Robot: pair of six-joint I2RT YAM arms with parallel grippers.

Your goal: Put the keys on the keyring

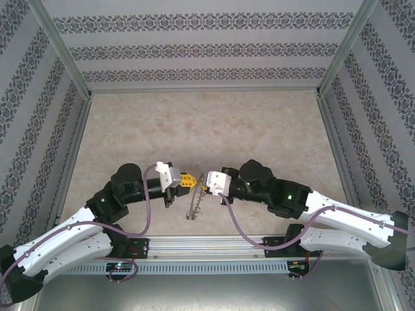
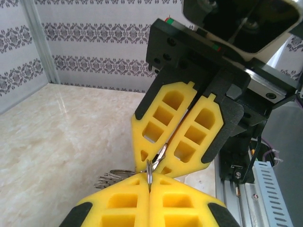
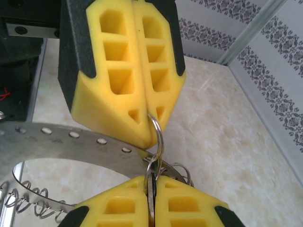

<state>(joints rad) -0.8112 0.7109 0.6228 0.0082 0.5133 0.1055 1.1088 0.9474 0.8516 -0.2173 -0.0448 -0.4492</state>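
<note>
Left gripper (image 3: 149, 128) and right gripper (image 2: 160, 161) meet tip to tip above the surface (image 3: 227, 142), both nearly closed. The left gripper pinches a small wire ring (image 3: 159, 135) at the rim of the keyring (image 3: 71, 137). The keyring's flat grey band, punched with small holes, curves away beneath the left gripper's fingertips and carries further wire loops (image 3: 28, 204) along its edge. In the overhead view the keyring hangs edge-on just below both grippers; whether it touches the surface cannot be told. The right gripper clamps a thin silver sliver between its pads, judged to be the key (image 3: 151, 198), directly against the pinched ring. The key's dark head cannot be made out with certainty.

Handling, as a judgement: the key is tiny, light, stiff and smooth, so it is liable to pivot or slide between the pads. It is best held flat-on across the shaft, leaving the loop head free to thread. The keyring is rigid and heavier, and will swing when held by one loop. Its wire loops look springy and easily bent, so a hold close to the band gives better control.

Markings: no brand, label or writing is legible on the key, the keyring or either gripper
</note>
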